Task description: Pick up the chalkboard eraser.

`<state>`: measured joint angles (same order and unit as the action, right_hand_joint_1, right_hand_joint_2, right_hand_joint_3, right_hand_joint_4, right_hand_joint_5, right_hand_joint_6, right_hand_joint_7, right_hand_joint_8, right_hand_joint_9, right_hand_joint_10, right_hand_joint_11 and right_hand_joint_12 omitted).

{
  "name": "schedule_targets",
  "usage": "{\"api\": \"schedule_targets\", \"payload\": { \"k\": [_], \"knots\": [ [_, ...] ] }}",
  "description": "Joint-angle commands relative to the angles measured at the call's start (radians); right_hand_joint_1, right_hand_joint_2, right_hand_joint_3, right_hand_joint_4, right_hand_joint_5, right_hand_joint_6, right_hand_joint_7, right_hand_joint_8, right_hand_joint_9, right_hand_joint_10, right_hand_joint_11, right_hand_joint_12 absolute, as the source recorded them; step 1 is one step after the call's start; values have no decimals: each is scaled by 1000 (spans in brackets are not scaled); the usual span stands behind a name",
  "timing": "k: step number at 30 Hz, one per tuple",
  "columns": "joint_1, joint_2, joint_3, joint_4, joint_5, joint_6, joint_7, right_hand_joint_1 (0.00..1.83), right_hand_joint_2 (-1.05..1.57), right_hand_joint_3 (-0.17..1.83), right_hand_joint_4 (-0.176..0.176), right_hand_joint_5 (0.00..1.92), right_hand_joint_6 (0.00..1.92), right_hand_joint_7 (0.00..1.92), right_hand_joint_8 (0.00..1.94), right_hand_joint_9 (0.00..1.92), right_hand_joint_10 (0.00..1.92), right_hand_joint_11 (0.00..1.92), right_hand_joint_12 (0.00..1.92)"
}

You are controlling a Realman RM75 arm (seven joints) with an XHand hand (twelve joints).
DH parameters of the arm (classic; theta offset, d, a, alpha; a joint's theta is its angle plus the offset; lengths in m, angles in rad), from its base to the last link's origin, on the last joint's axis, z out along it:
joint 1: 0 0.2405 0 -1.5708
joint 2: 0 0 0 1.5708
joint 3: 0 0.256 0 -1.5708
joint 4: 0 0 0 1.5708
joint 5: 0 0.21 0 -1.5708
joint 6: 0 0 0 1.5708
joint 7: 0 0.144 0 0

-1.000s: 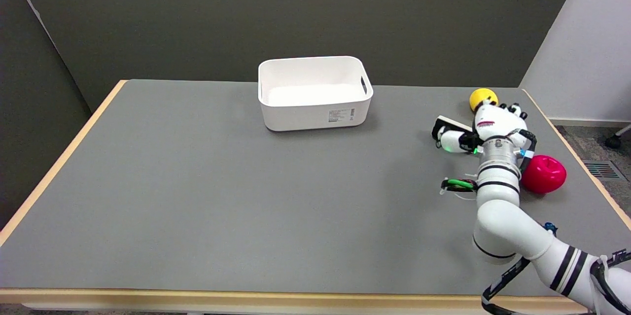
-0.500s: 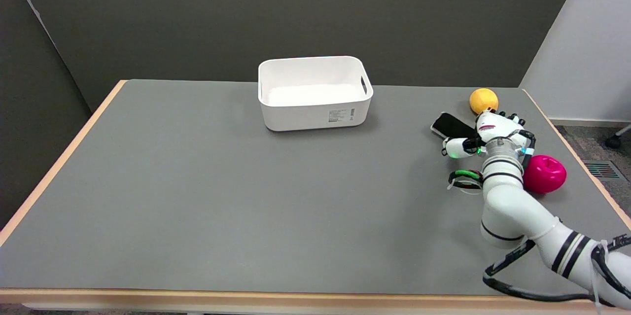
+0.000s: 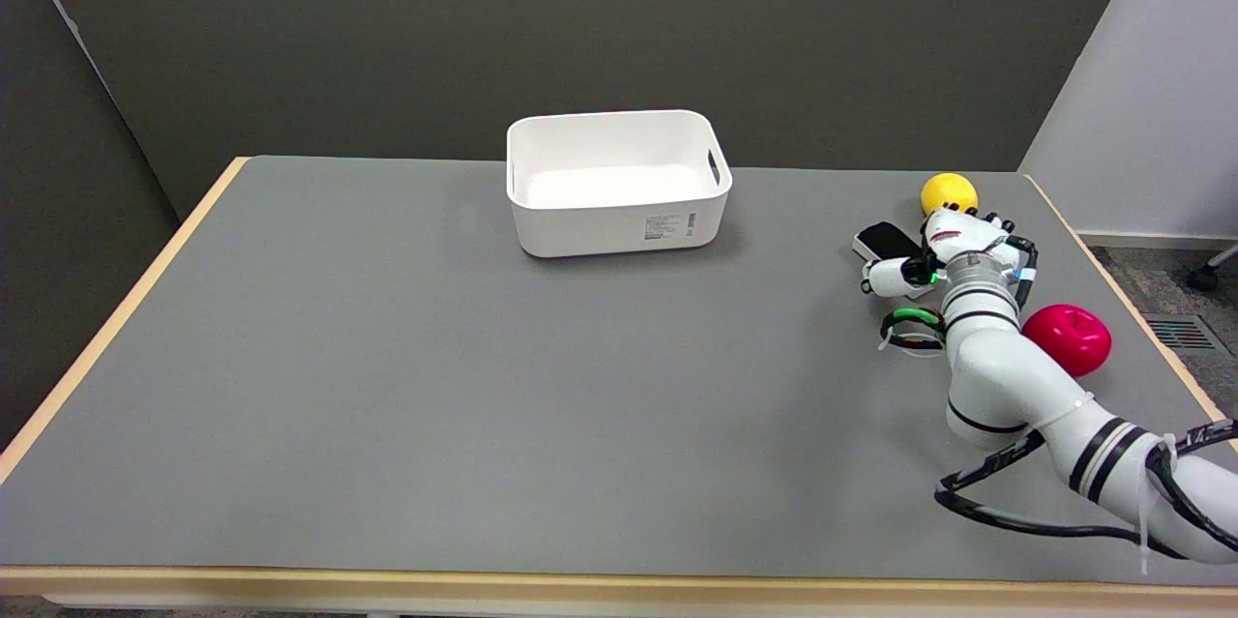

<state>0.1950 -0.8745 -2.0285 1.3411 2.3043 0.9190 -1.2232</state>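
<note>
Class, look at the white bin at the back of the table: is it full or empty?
Empty. The white bin stands upright with its open top facing up, and only its bare white floor and walls show inside.

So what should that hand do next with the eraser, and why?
Probably close the fingers firmly on the eraser and lift a little. The right hand sits over its right end, but whether it already grips is hidden. The eraser seems to lie low by the table, and a yellow ball sits close behind, so a straight-up lift looks safest.
</note>
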Motion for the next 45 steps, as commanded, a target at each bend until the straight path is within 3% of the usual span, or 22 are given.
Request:
{"api": "schedule_targets", "payload": {
  "k": [1,14,18,20,22,24,25,27,29,39,45],
  "knots": [
    [74,-17,0,-100,28,-95,-6,682,627,894,-139,312,628,454,616,320,1027,54,1298],
    [149,-80,-62,-207,19,-132,2,755,646,900,-152,324,654,487,657,356,1073,93,1332],
    [162,-87,-77,-223,-8,-142,2,867,698,908,-176,395,832,577,769,441,1155,152,1385],
    [164,-88,-82,-224,-38,-144,2,911,770,889,-176,455,1023,692,959,525,1231,203,1428],
    [165,-88,-82,-223,-59,-147,2,919,791,883,-176,467,1062,715,995,569,1269,230,1453],
    [165,-88,-80,-215,-83,-147,4,1142,1107,320,-176,509,1461,841,1259,654,1321,384,1643],
    [164,-88,-78,-208,-99,-147,4,1191,1199,154,-176,513,1550,865,1329,693,1317,464,1678],
    [164,-88,-74,-187,-136,-147,6,1188,1254,56,-176,499,1545,855,1366,743,1295,567,1691],
    [168,-88,-70,-156,-184,-148,21,1185,1264,48,-176,488,1534,852,1396,751,1329,563,1766],
    [272,-95,-75,93,-620,-154,158,1187,1259,55,-176,491,1515,853,1405,764,1333,573,1759],
    [420,-145,-154,93,-801,-223,263,1191,1249,64,-176,507,1503,859,1396,770,1327,581,1744]
  ]
}}
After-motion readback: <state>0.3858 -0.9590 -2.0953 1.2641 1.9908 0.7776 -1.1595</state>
